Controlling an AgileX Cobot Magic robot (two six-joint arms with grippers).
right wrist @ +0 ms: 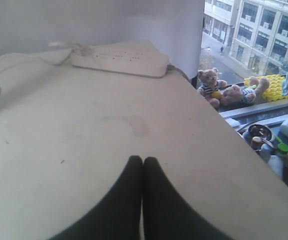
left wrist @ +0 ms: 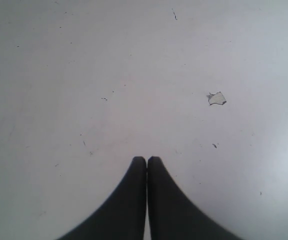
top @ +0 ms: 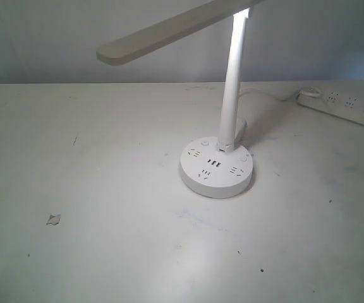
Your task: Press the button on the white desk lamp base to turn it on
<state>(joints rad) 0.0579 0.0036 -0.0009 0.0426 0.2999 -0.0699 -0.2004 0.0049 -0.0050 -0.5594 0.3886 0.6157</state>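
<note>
The white desk lamp (top: pixel 232 88) stands right of the table's middle in the exterior view, its slim pole leaning up to a long flat bar head (top: pixel 169 28) at the top. Its round base (top: pixel 217 167) shows outlet slots, three dark USB ports and small round buttons on top. Neither arm shows in the exterior view. My left gripper (left wrist: pixel 147 159) is shut and empty over bare table. My right gripper (right wrist: pixel 142 159) is also shut and empty over the table, facing the power strip; the lamp is out of both wrist views.
A long white power strip (top: pixel 343 107) lies at the back right, also seen as the power strip (right wrist: pixel 119 60) with its cord. A small scrap (top: pixel 54 219) lies front left, also the scrap (left wrist: pixel 216 98). The table edge (right wrist: pixel 224 130) drops off toward a window sill with toys.
</note>
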